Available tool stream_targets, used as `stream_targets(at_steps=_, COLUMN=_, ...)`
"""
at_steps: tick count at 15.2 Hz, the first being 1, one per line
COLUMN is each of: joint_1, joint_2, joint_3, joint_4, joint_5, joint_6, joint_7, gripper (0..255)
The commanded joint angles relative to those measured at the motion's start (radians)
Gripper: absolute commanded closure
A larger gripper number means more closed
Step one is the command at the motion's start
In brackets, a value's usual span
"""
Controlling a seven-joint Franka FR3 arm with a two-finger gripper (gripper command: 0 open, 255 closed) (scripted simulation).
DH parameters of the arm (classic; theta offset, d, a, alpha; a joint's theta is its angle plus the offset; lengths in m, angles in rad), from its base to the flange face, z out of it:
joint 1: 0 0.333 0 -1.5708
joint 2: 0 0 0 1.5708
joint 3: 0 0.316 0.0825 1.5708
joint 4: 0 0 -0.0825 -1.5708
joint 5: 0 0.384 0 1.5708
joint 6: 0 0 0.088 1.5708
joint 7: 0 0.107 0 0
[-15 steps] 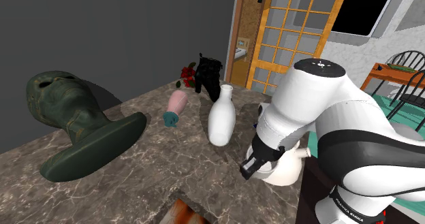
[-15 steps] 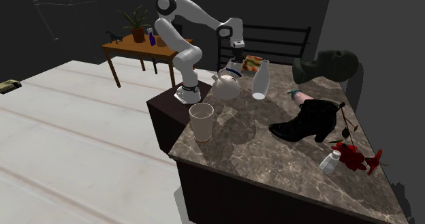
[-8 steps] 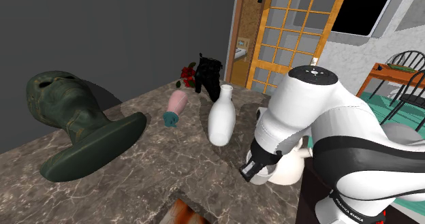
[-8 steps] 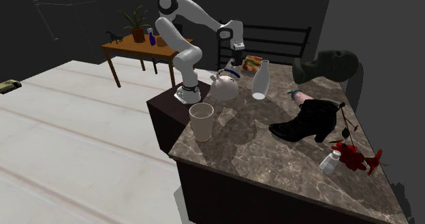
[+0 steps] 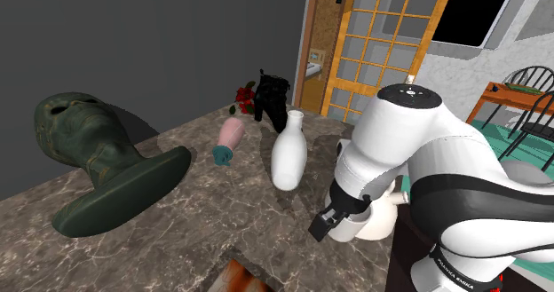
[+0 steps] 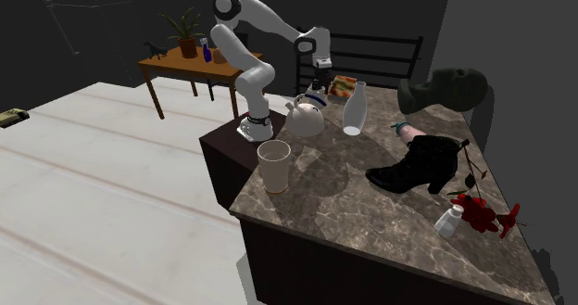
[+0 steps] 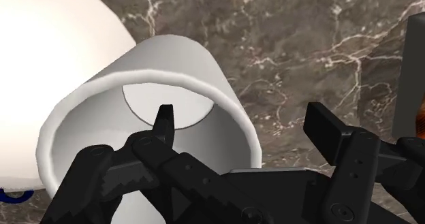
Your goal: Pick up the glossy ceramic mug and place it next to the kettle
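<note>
Parted jaws — straddling mug [image 7: 174,62] wall.

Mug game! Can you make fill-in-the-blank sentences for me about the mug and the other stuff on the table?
1. The mug is coloured ____.
2. One finger of the tool is ____ the mug, and the other is outside it.
3. The boot lying on the table is coloured ____.
Missing words: white; inside; black.

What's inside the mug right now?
Inside the white mug: one finger of the open tool and a bare pale bottom. The tool hides the nearer inside wall.
</note>
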Motion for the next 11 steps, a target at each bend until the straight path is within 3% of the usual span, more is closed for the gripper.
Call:
stream_targets(at_steps=1, joint_1=0.009, joint_2=-0.036, joint_3=-0.029, joint_4=0.027, joint_5=-0.015, joint_6=-0.065, joint_7=0.001, gripper=0)
stream_targets(at_steps=3, joint_1=0.017, joint_2=-0.073, joint_3=-0.064, joint_4=0.065, joint_5=-0.035, joint_6=-0.140, joint_7=0.003, gripper=0)
stream_targets(at_steps=11, joint_1=0.017, joint_2=-0.073, joint_3=-0.064, joint_4=0.065, joint_5=-0.035, joint_6=-0.140, joint_7=0.004, gripper=0)
